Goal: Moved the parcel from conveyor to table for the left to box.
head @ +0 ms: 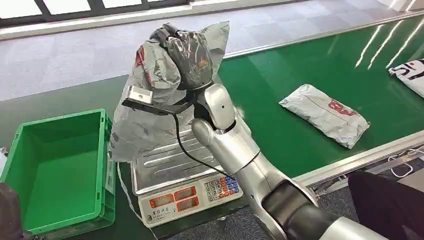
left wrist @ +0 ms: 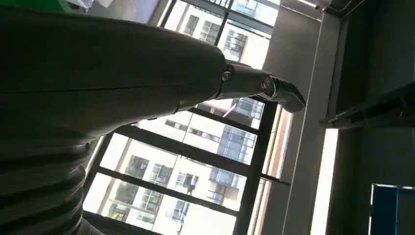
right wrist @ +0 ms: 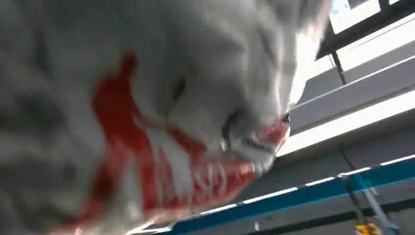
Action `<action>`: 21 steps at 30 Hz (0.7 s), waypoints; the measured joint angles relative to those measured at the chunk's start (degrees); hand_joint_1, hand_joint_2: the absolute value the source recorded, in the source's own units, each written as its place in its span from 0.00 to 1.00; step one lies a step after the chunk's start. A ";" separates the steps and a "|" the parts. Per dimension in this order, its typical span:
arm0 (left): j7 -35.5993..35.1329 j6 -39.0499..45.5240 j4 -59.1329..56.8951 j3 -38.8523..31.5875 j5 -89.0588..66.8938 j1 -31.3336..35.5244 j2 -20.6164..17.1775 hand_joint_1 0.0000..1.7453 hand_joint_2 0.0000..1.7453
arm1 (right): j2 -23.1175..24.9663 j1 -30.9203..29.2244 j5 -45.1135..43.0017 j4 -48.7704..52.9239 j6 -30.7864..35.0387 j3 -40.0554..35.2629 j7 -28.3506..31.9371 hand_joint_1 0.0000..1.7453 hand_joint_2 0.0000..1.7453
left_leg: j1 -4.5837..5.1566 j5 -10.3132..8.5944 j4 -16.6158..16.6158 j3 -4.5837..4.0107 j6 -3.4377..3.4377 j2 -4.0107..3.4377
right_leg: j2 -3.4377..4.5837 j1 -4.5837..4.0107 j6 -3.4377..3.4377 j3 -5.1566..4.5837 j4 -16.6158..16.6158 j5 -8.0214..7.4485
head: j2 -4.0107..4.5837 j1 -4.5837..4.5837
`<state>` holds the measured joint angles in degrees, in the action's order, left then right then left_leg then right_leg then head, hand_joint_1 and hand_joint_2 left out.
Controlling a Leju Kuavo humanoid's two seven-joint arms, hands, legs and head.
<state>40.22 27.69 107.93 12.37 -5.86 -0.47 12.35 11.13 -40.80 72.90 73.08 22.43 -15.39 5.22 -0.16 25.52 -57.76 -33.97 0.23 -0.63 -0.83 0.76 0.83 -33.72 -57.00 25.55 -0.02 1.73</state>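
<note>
My right hand (head: 187, 57) gripped grey parcel (head: 150, 107), frame centre, above scale (head: 175, 185) | green crate (head: 55, 170) lower left, nothing inside | left hand (left wrist: 98, 73): can't tell.

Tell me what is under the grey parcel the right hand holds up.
The scale stands below the grey parcel, which the right hand grips. Its ribbed steel pan shows in front; the parcel's hanging lower end covers the pan's back part.
</note>
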 measured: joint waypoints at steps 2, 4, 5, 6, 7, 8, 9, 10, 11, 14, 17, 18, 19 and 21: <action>0.00 -0.11 -0.57 0.00 0.44 0.36 0.09 0.00 1.00 | 0.66 -1.53 3.02 -3.92 3.94 -0.98 -0.83 1.00 1.00 | 0.00 -0.01 0.00 -0.02 0.01 0.02 | -0.03 -0.01 0.00 -0.01 -0.01 0.00 | 0.02 0.00; 0.00 -0.20 -1.31 0.02 0.85 0.76 0.26 0.00 1.00 | 1.18 -3.19 7.25 -8.40 9.08 -1.99 -2.05 1.00 1.00 | -0.01 -0.01 0.00 0.00 0.01 0.00 | 0.00 -0.01 0.00 -0.01 -0.01 0.00 | 0.02 -0.02; 0.00 -0.24 -1.55 0.02 0.85 0.85 0.28 0.00 1.00 | 1.35 -3.61 8.37 -9.86 10.34 -2.36 -2.27 1.00 1.00 | -0.01 -0.01 0.00 0.00 0.01 0.00 | 0.00 -0.01 0.00 -0.01 -0.01 0.00 | 0.02 0.00; 0.00 -0.26 -1.79 0.02 0.87 0.94 0.31 0.00 1.00 | 1.53 -3.94 9.23 -11.17 11.30 -2.71 -2.67 1.00 1.00 | -0.01 -0.01 0.00 -0.01 0.01 0.01 | 0.00 -0.01 0.00 -0.01 -0.01 0.00 | 0.00 0.00; 0.00 -0.33 -2.05 0.02 0.94 1.02 0.31 0.00 1.00 | 1.79 -4.42 10.68 -13.07 12.68 -3.08 -3.46 1.00 1.00 | -0.01 -0.01 0.00 -0.02 0.01 0.02 | -0.02 -0.01 0.00 -0.02 -0.01 0.00 | 0.00 0.00; 0.00 -0.46 -2.32 0.04 1.07 1.20 0.35 0.00 1.00 | 2.03 -4.94 12.05 -14.78 14.45 -3.39 -4.29 1.00 1.00 | -0.01 -0.01 0.00 -0.02 0.01 0.02 | -0.02 0.00 0.00 -0.02 -0.01 0.00 | 0.00 0.02; 0.00 -0.59 -2.62 0.07 1.29 1.41 0.46 0.00 1.00 | 2.23 -5.36 13.51 -16.42 15.72 -3.63 -5.01 1.00 1.00 | -0.01 -0.01 0.00 -0.02 0.01 0.02 | -0.02 0.00 0.00 -0.02 -0.01 0.00 | 0.02 0.00; 0.00 -0.61 -3.01 0.13 1.53 1.63 0.50 0.00 1.00 | 2.49 -5.63 15.09 -17.87 16.67 -4.04 -5.90 1.00 1.00 | 0.00 -0.01 0.00 -0.02 0.01 0.02 | -0.02 0.00 0.00 -0.02 -0.01 0.00 | 0.00 0.02; 0.00 -0.61 -3.34 0.15 1.57 1.82 0.52 0.00 1.00 | 2.67 -5.63 16.04 -18.59 16.94 -4.35 -6.51 1.00 1.00 | 0.00 -0.01 0.00 -0.02 0.01 0.01 | -0.01 0.00 0.00 -0.02 -0.01 0.00 | 0.02 0.00; 0.00 -0.35 -4.39 0.31 1.88 2.33 0.57 0.00 1.00 | 3.01 -5.47 17.00 -19.34 17.31 -5.68 -7.58 1.00 1.00 | 0.00 -0.01 0.00 -0.03 0.01 0.01 | -0.01 0.00 0.00 -0.05 -0.01 0.00 | 0.02 0.00; 0.00 -0.26 -5.07 0.35 1.88 2.56 0.59 0.00 1.00 | 3.17 -5.48 17.15 -19.64 17.35 -6.49 -7.78 1.00 1.00 | 0.00 -0.01 0.00 -0.03 0.01 0.01 | -0.01 0.00 0.00 -0.05 -0.01 0.00 | 0.02 0.02; 0.00 -0.26 -5.24 0.37 1.88 2.59 0.59 0.00 1.00 | 3.19 -5.48 17.18 -19.80 17.33 -6.66 -7.80 1.00 1.00 | 0.00 -0.01 0.00 -0.03 0.01 0.01 | -0.01 0.00 0.00 -0.06 0.00 0.00 | 0.02 0.00; 0.00 -0.26 -5.42 0.42 1.88 2.63 0.59 0.00 1.00 | 3.21 -5.44 17.18 -19.82 17.35 -6.88 -8.23 1.00 1.00 | 0.00 -0.01 0.00 -0.02 0.01 0.00 | 0.00 0.00 0.00 -0.07 0.00 0.00 | 0.02 0.00; 0.00 -0.26 -5.77 0.57 1.90 2.73 0.59 0.00 1.00 | 2.97 -5.07 17.18 -18.79 17.35 -8.09 -10.43 1.00 1.00 | 0.00 -0.01 0.00 -0.03 0.01 -0.01 | 0.00 0.00 0.00 -0.10 0.00 0.00 | 0.00 0.02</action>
<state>40.22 27.43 102.16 12.94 -3.96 2.26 12.94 14.10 -45.87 90.07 54.30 39.78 -23.48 -5.21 -0.16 25.51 -57.76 -34.00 0.25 -0.64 -0.82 0.76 0.82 -33.82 -57.00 25.56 -0.02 1.75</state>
